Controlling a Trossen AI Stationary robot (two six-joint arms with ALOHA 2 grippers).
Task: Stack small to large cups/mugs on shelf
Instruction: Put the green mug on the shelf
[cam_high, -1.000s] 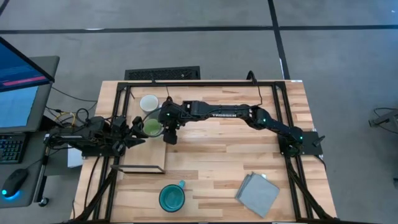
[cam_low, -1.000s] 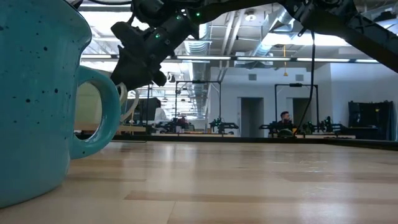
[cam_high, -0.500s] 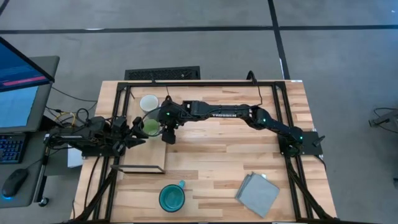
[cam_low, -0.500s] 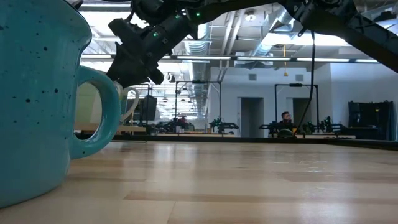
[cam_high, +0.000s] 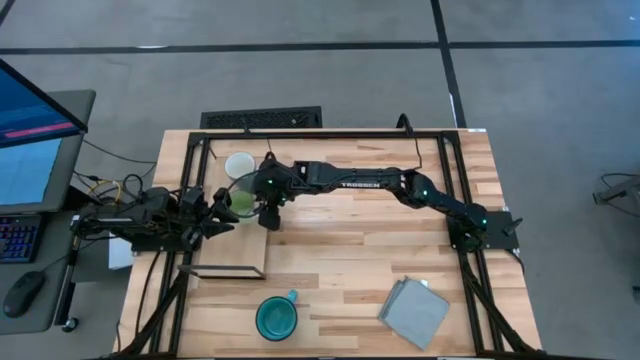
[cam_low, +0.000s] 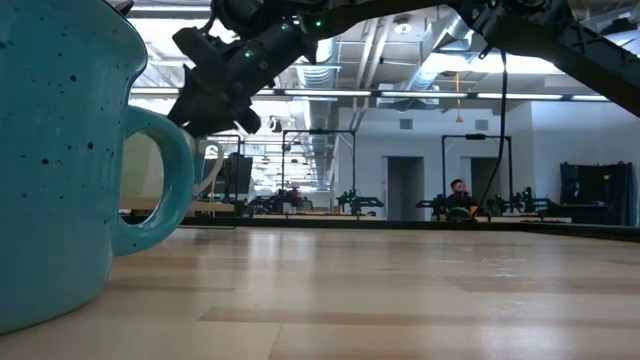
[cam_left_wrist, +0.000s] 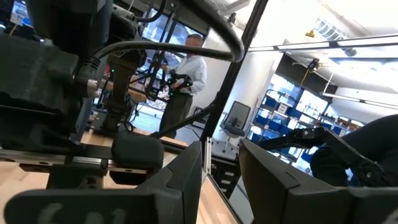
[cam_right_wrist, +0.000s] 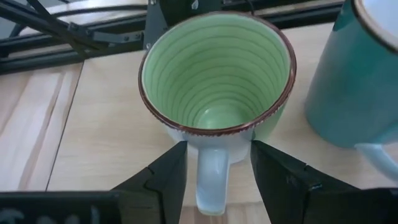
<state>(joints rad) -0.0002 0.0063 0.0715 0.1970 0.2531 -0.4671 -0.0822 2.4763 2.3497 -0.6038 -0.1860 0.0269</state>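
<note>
I have the right gripper (cam_right_wrist: 214, 180) at the light-green mug (cam_right_wrist: 217, 81) near the counter's back-left, fingers apart astride its handle (cam_right_wrist: 211, 174). Glazed ceramic: rigid, slick, breakable, so I'd pinch that handle. Left gripper (cam_high: 215, 225) waits, open.

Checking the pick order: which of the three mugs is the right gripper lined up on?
The light-green mug: its handle sits between the right gripper's open fingers. The white-rimmed mug stands beside it; the teal mug is far off.
</note>
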